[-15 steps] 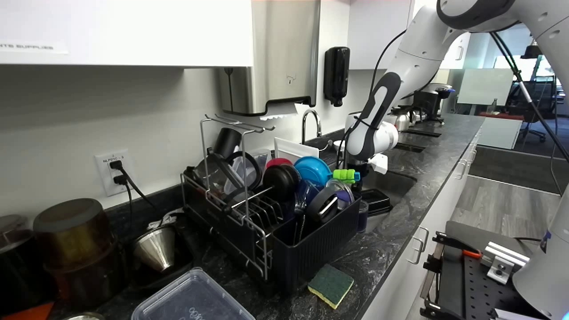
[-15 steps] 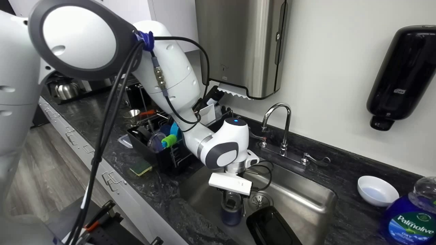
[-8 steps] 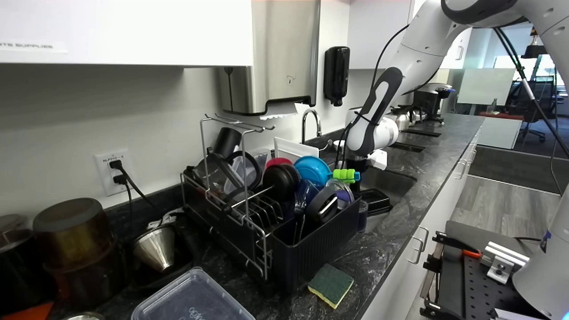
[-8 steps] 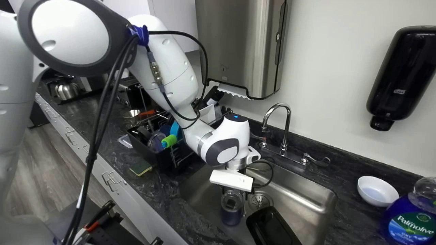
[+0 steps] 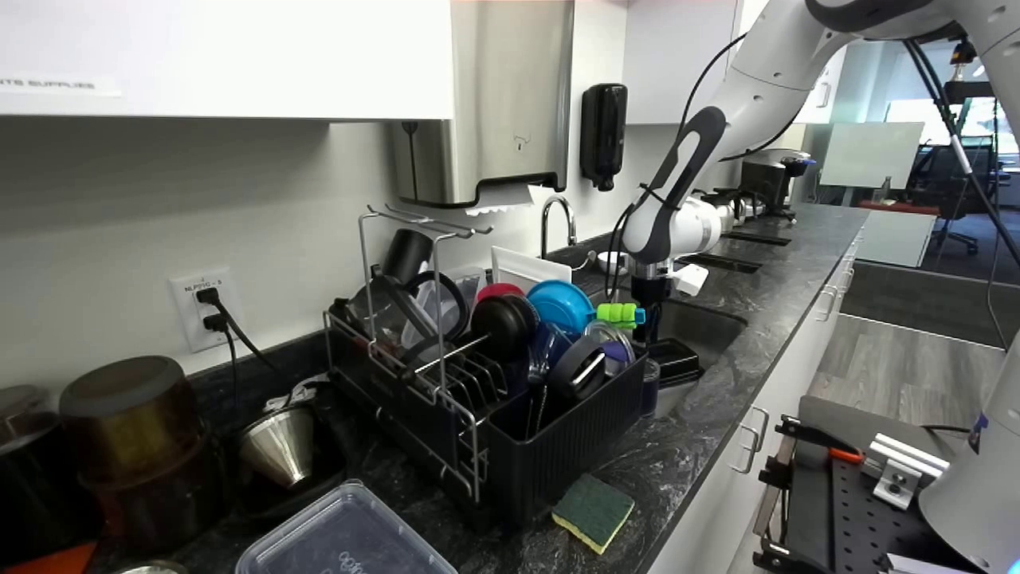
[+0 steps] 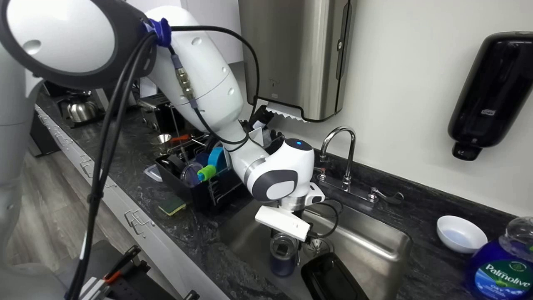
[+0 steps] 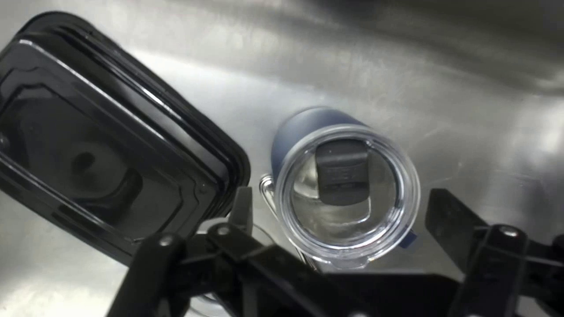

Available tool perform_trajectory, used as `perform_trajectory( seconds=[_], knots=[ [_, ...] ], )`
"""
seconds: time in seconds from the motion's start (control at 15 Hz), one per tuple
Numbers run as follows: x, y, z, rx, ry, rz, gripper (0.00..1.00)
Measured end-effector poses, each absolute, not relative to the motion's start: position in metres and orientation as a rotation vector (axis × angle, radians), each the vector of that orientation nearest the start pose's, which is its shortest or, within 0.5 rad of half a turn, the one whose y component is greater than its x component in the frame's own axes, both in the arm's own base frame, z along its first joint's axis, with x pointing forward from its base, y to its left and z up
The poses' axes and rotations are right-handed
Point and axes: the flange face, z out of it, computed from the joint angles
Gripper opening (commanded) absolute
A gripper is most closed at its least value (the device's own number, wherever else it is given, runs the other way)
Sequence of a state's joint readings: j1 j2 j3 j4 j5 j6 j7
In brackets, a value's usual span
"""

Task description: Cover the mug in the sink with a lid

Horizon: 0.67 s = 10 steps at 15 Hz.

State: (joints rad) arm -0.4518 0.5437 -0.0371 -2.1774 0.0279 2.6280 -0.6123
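I have one mug (image 6: 283, 267) in the steel sink (image 6: 370, 258), navy and round-walled, with one lid (image 7: 352, 215) lying over its mouth; whether it is pressed fully home I can't tell. That lid is clear, ringed by a thick rim, with a single dark slider (image 7: 343, 171) across it. My hand (image 7: 341, 198) stands wide above the mug, one finger (image 7: 243, 211) to each side of the lid and apart from it. Beside the mug lies one glossy black container (image 7: 105, 136), rectangular with rounded corners; which way up, I can't say. The mug sits between one crowded, ribbed black dish rack (image 5: 566, 446), which holds one bright blue round item (image 5: 558, 304) among others, and one white bowl (image 6: 462, 233) on the bench (image 6: 424, 250). Well apart from the mug I also see one bottle (image 6: 501, 262) of blue liquid and one green-and-yellow sponge (image 5: 594, 510).
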Motion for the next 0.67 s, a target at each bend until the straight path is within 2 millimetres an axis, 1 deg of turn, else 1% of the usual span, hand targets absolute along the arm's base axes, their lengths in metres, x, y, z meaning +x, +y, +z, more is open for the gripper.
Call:
perform_trajectory(
  seconds=[0.13,0.67],
  knots=[
    [0.4764,-0.2592,0.1350,-3.071,-0.122,0.146,1.00],
    [0.4762,-0.2569,0.1343,-3.064,-0.123,0.150,1.00]
  ],
)
